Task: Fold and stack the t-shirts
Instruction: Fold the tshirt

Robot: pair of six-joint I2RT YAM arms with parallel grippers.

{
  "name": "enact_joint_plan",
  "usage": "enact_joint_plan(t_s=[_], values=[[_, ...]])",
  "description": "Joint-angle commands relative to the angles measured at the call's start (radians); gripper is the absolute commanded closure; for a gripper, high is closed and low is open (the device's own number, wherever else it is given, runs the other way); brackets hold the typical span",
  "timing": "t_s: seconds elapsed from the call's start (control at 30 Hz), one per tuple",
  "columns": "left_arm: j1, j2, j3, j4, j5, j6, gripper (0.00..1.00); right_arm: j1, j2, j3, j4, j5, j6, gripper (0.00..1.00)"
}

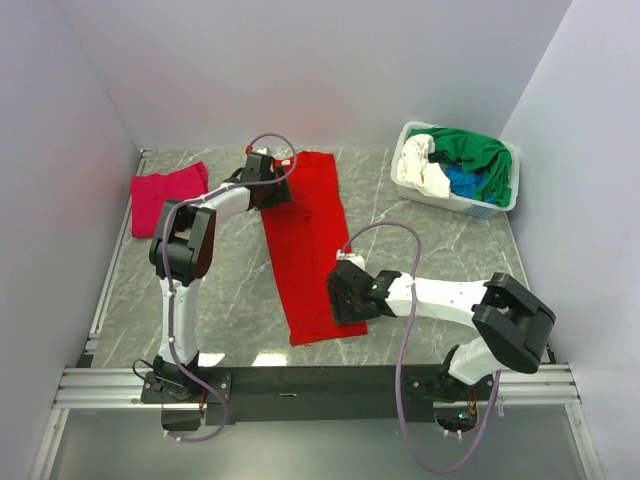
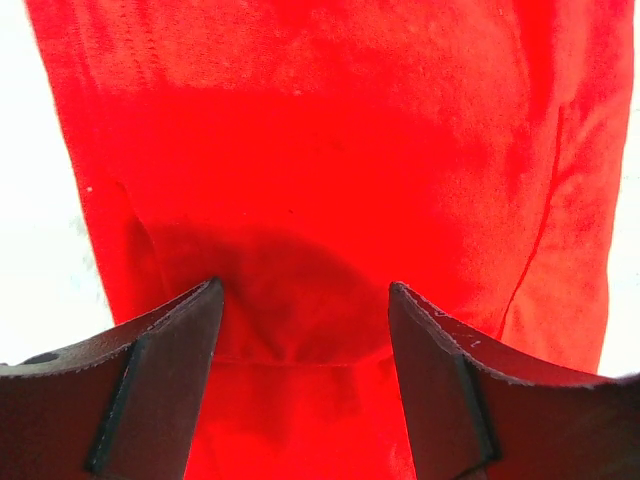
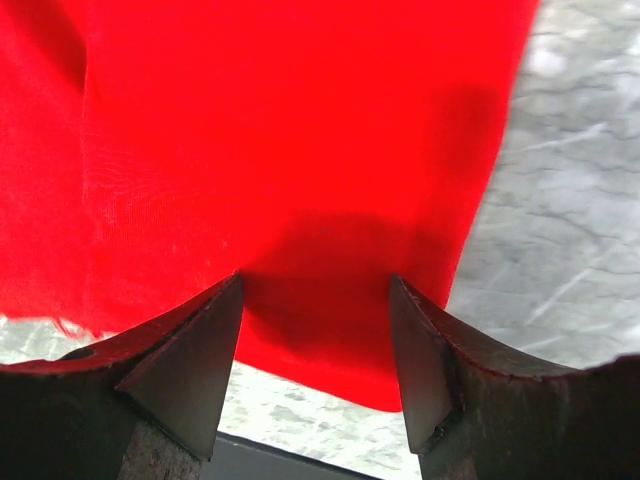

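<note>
A bright red t-shirt [image 1: 308, 240] lies flat on the marble table as a long narrow strip running from the far middle toward the near edge. My left gripper [image 1: 272, 190] hovers open over its far end; the left wrist view shows red cloth [image 2: 330, 150] and a hem fold below the spread jaws [image 2: 305, 290]. My right gripper [image 1: 345, 295] stands open over the shirt's near right corner [image 3: 400, 370], with nothing pinched between its jaws [image 3: 315, 280]. A folded magenta-pink t-shirt [image 1: 165, 195] lies at the far left.
A white plastic basket [image 1: 480, 208] at the far right holds green [image 1: 480, 150], white [image 1: 420, 170] and blue [image 1: 462, 182] shirts. Grey walls close in the table on three sides. A black rail [image 1: 320, 380] runs along the near edge.
</note>
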Motion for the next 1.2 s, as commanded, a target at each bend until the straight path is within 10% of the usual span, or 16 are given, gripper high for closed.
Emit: enact_joint_plan(t_s=[0.0,0.37,0.7,1.17], values=[[0.008,0.075,0.051,-0.032,-0.003,0.02,0.26,0.034,0.031,0.028,0.008,-0.018,0.031,0.33],[0.012,-0.093,-0.008,0.046,-0.075,0.037,0.22,0.072,0.01,0.108,-0.072,0.051,0.052,0.33],[-0.044,-0.641,-0.488,0.116,-0.14,-0.049,0.14,0.109,-0.142,0.079,-0.136,0.134,0.132,0.32],[-0.31,-0.908,-1.004,0.093,-0.17,-0.331,0.16,0.109,-0.113,-0.027,-0.127,0.162,0.244,0.3]])
